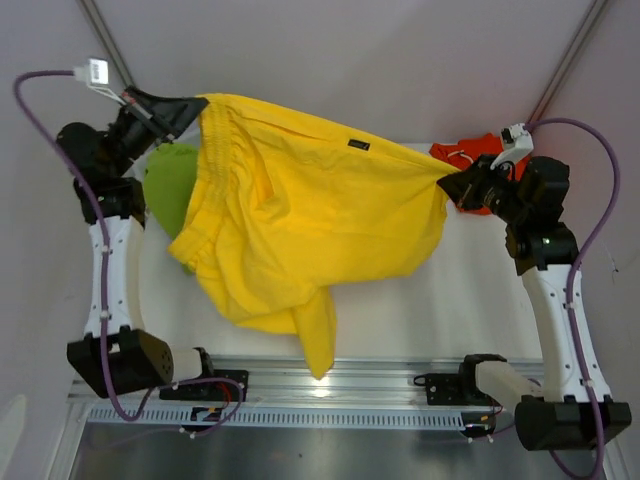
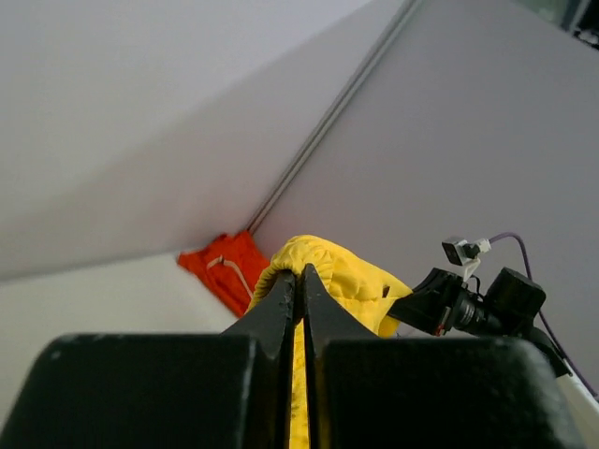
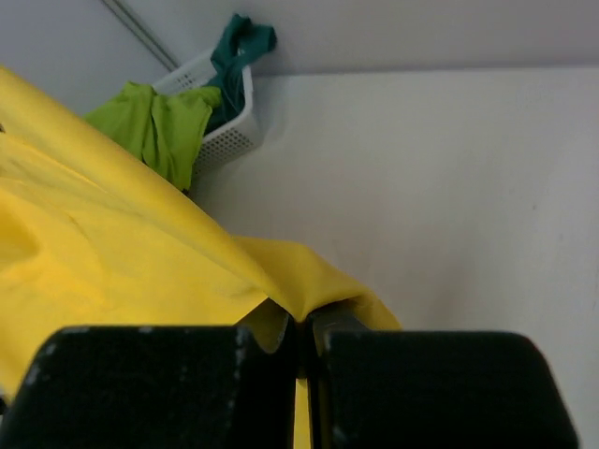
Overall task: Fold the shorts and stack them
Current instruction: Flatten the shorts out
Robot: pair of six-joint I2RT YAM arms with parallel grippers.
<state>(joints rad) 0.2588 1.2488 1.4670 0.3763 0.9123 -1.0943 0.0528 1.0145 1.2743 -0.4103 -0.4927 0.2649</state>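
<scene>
Table (image 1: 480,300): white top, with the arm bases along its near edge. Yellow shorts (image 1: 300,210): the largest item, held off the table and stretched left to right between the two grippers; the waistband bunches at the left and one leg hangs down towards the near edge. Lime-green shorts (image 1: 170,190): at the left, partly hidden behind the yellow pair; the right wrist view shows them draped over the rim of the basket. White plastic basket (image 3: 220,140): perforated wall, at the far left of the table. Orange shorts (image 1: 475,150): lying crumpled at the far right, just beyond the right gripper. Teal shorts (image 3: 239,42): in the basket, hanging over its far rim. Left gripper (image 1: 200,108): at the far left, fingers pressed together on the yellow fabric at the waistband end. Right gripper (image 1: 448,183): at the right, fingers clamped on a pinched corner of the same pair. Dark label (image 1: 358,145): small, on the far edge of the yellow shorts. White drawstring (image 2: 229,271): a thin loop on the orange pair.
</scene>
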